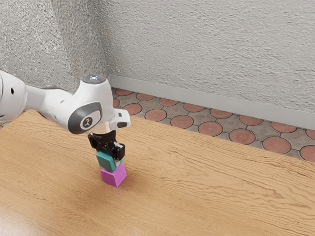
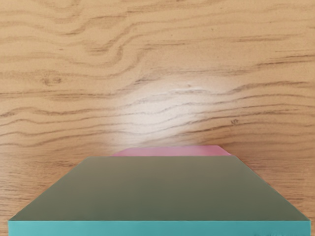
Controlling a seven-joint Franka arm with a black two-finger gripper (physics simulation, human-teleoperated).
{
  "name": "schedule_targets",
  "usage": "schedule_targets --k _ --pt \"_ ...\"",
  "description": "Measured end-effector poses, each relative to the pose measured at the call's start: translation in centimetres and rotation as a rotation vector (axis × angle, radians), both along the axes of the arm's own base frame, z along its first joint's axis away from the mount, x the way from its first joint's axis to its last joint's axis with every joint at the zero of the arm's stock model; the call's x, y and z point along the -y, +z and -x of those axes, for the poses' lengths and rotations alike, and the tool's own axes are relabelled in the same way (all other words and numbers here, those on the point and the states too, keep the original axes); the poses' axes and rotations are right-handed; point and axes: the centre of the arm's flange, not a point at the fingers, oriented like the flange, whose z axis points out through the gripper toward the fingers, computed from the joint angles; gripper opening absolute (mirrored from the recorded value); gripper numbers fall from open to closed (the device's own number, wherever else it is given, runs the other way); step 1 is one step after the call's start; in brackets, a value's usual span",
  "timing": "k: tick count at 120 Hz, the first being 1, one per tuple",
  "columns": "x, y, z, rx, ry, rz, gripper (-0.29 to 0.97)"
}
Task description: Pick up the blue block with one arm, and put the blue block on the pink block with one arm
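Arm [image 1: 49,102] stretched out, wrist bent down.
The tool [image 1: 109,156] points straight down, fingers [image 1: 118,150] gripping the blue block [image 1: 105,161].

Even soft light; pale glare patch on table [image 2: 167,105] (wrist view); faint shadow beside pink block [image 1: 113,176]

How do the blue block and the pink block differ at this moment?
The blue block is teal-blue; the pink block is magenta. The blue block is on top, gripped by the jaws; the pink block rests on the table, ungripped. Both look like similar-sized cubes.
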Motion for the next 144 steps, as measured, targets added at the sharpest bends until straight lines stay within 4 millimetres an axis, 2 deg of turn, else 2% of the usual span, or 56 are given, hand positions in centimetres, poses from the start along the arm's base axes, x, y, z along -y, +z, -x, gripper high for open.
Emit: schedule_targets --k 32,53,61,69,79,85,90,97,104,113,119,134,144 --pt "0.1 -0.4 0.5 0.005 -0.001 0.011 0.4" --pt "0.5 -0.5 0.4 0.007 -0.011 0.015 0.54" --pt "0.5 0.4 0.2 0.025 -0.014 0.016 0.58" --pt "0.5 3.8 0.3 0.079 -0.017 0.019 0.61" --pt "0.8 10.5 1.6 0.157 -0.025 0.022 0.63" --pt "3.3 15.1 2.8 0.183 -0.073 0.023 0.64" --pt "6.7 19.1 3.7 0.196 -0.134 0.018 0.65" --pt "10.0 23.2 4.9 0.191 -0.191 0.007 0.66" --pt "11.3 26.1 5.7 0.179 -0.209 0.004 0.66" --pt "11.9 30.3 6.2 0.189 -0.211 0.007 0.67" --pt "11.6 32.1 6.1 0.187 -0.201 0.007 0.67" --pt "8.3 34.6 4.8 0.169 -0.124 0.001 0.67" --pt "7.6 34.5 4.0 0.133 -0.103 -0.002 0.68"
